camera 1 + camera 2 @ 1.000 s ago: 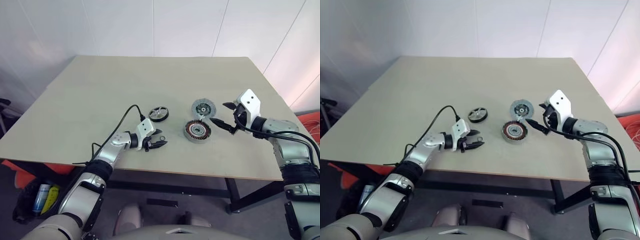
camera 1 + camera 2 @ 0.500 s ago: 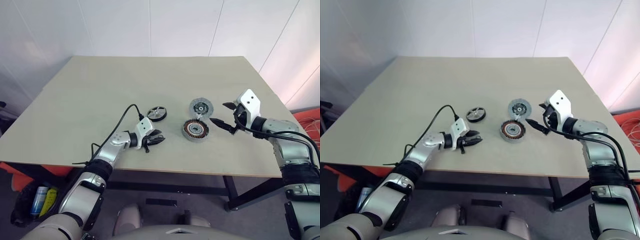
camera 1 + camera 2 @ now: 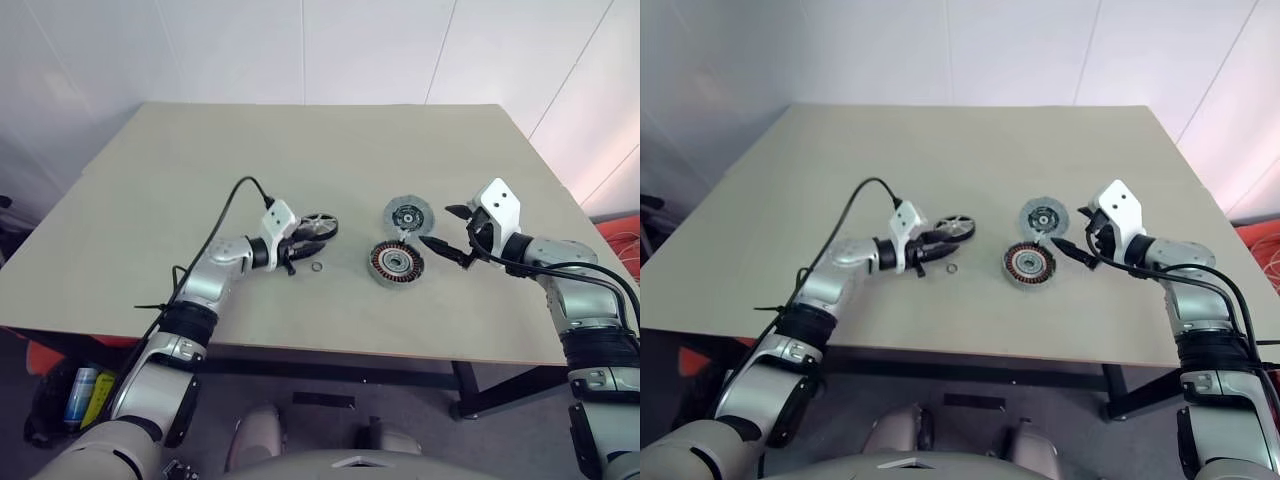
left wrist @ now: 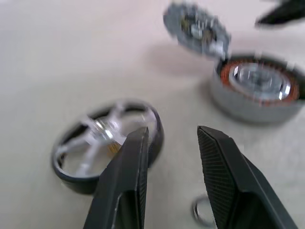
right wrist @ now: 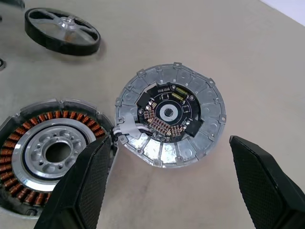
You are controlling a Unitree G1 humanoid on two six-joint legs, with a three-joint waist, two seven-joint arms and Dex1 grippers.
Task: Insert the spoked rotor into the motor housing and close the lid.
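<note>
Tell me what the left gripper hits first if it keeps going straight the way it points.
Probably the spoked rotor: the left gripper, fingers apart, has its rim just ahead by one fingertip. The small washer lies lower, likely underneath its line. Depth is uncertain.

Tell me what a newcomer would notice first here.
The housing, with its copper windings, sits near the table's front edge, the lid just behind it. The rotor lies to their left, with the left tool close beside it and a small washer in front. The right tool is open beside the housing.

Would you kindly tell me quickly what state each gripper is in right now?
Left gripper: jaws partly open, holding nothing.
Right gripper: jaws wide open, holding nothing.
</note>
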